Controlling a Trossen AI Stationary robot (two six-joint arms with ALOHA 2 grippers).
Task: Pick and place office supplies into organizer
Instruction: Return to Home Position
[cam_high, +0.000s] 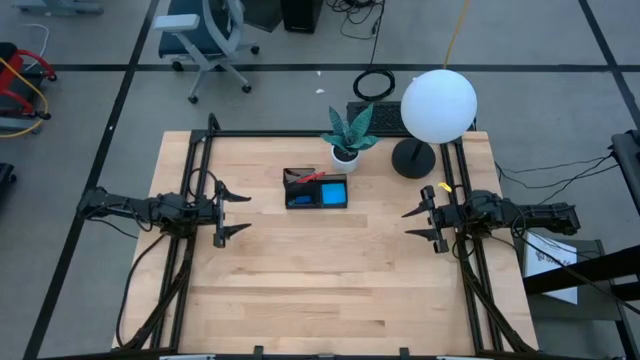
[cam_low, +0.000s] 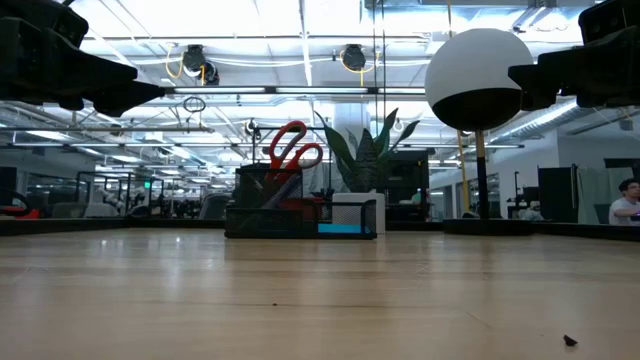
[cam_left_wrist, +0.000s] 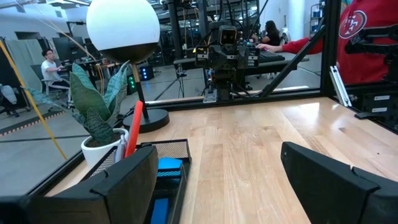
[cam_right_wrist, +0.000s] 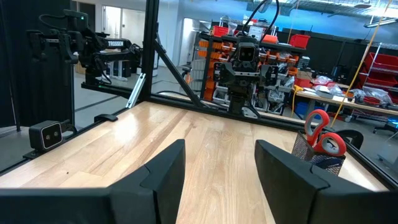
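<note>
left arm (cam_high: 150, 210) and right arm (cam_high: 505, 213) hover, jaws spread.

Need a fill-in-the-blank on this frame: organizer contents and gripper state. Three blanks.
The red-handled scissors stand in the small black mesh desk organizer with handles pointing ___.
The bright blue square pad lies ___ the organizer.
The left gripper and the right gripper both have their fingers ___.
Missing words: up; inside; open.
</note>
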